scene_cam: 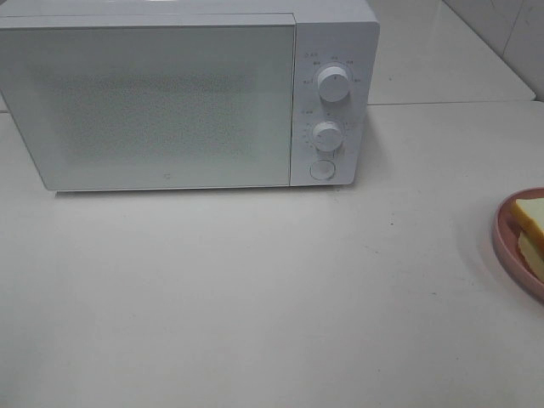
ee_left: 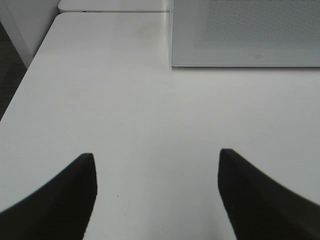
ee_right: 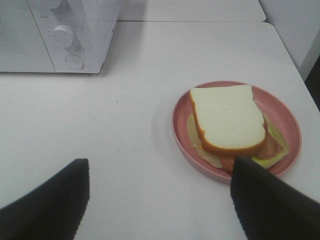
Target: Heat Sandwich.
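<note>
Sandwich (ee_right: 229,120) lies flat on pink plate (ee_right: 287,120), at 3 o'clock of the exterior view, well apart from closed microwave (scene_cam: 170,93). Long axis unclear, nearly square. Both grippers' fingers spread, holding nothing.

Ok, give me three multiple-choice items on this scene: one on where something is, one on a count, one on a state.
1. Where does the pink plate sit relative to the microwave in the high view?
A. on top of it
B. to its right, nearer the camera
C. to its left

2. How many round knobs are on the microwave's control panel?
A. two
B. four
C. none

3. What is the state of the microwave door?
A. wide open
B. removed
C. closed

Answers:
1. B: the plate is cut by the right edge, on the table in front of the microwave.
2. A: two knobs are stacked above a round button.
3. C: the door lies flush with the front, while the sandwich rests on its plate.
</note>
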You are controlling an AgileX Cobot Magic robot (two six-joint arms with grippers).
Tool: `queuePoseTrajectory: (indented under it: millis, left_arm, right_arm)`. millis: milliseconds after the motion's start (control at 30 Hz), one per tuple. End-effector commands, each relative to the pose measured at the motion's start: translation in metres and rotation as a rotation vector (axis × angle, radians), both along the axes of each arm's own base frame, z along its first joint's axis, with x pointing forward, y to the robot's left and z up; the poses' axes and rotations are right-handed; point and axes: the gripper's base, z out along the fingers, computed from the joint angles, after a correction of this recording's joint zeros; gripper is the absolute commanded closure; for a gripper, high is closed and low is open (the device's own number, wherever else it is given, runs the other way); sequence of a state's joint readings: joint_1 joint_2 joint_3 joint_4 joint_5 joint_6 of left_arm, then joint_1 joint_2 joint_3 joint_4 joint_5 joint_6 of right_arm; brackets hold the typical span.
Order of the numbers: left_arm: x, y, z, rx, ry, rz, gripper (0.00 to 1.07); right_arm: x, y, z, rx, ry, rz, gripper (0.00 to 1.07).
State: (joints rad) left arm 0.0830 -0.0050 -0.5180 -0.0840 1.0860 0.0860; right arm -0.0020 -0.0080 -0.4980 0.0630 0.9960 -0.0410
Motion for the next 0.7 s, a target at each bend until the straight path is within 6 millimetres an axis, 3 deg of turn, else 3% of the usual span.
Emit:
queuePoseTrajectory:
  millis: [33,700]
  left_arm:
    - [-0.0024,-0.0003,0.0006,-0.002,-0.035,0.003,0.40]
    - [-0.0024,-0.0003,0.0006,-0.002,-0.035,0.003,0.40]
  right_arm:
    - [-0.0036,-0.0005,0.0000,-0.005,-0.023,-0.010,0.32]
    - [-0.0036,-0.0005,0.0000,-0.005,-0.023,-0.010,0.32]
